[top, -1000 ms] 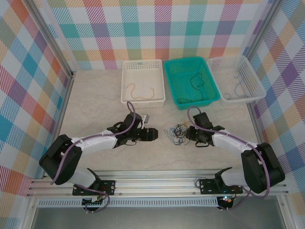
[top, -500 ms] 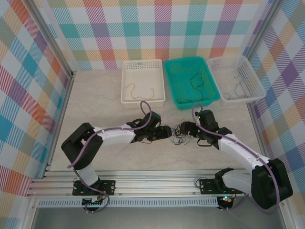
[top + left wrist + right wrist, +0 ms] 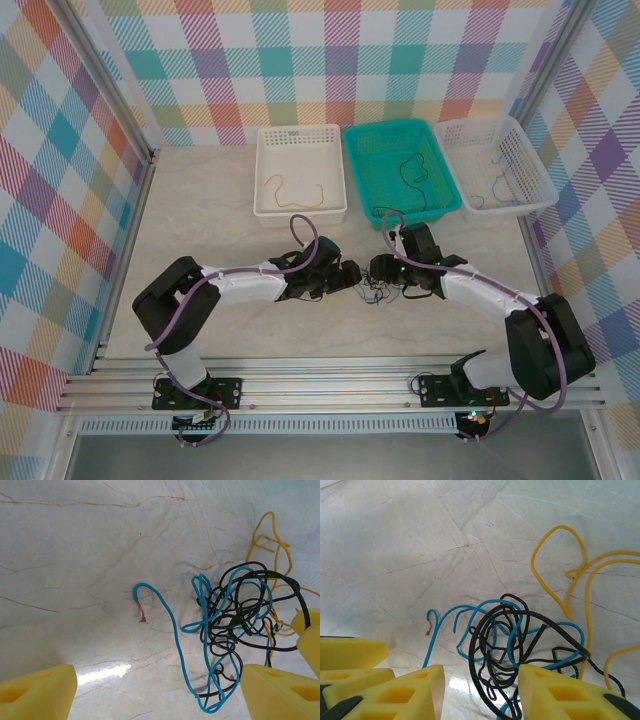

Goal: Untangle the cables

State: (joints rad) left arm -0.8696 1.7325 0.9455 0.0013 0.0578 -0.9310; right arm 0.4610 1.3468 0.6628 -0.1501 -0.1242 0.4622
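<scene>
Desk: a pale, marble-veined desk (image 3: pixel 200 220) with three baskets in a row along its far side.
Cables: the cables (image 3: pixel 374 291) lie in one small knot on the bare desk near its middle. They are in front of the teal basket (image 3: pixel 355 140), apart from it, and right between the two tools.
Blue cable: seen from the left wrist, the blue cable (image 3: pixel 173 625) arcs out of the knot to the left and ends in a bare coppery tip resting on the desk.
Black cable: the black cable (image 3: pixel 537 636) loops several times through the heart of the knot, wound in with the blue.
Yellow cable: the yellow cable (image 3: pixel 561 527) swings out in open loops from the knot's edge.
Left tool: the left tool (image 3: pixel 159 682) sits low over the desk with its yellow fingers spread wide and nothing gripped. The knot lies just ahead of it, nearer one finger than the other.
Right tool: the right tool (image 3: pixel 482 682) faces it from the other side with its fingers parted. Black strands lie in the gap between them, not pinched.
Left white basket: the left white basket (image 3: pixel 263 165) holds an orange-tan cord (image 3: pixel 290 195).
Teal basket: it holds a black cord (image 3: pixel 412 165).
Right white basket: the right white basket (image 3: pixel 535 170) holds a thin dark cord (image 3: pixel 498 180); I cannot tell its colour.
</scene>
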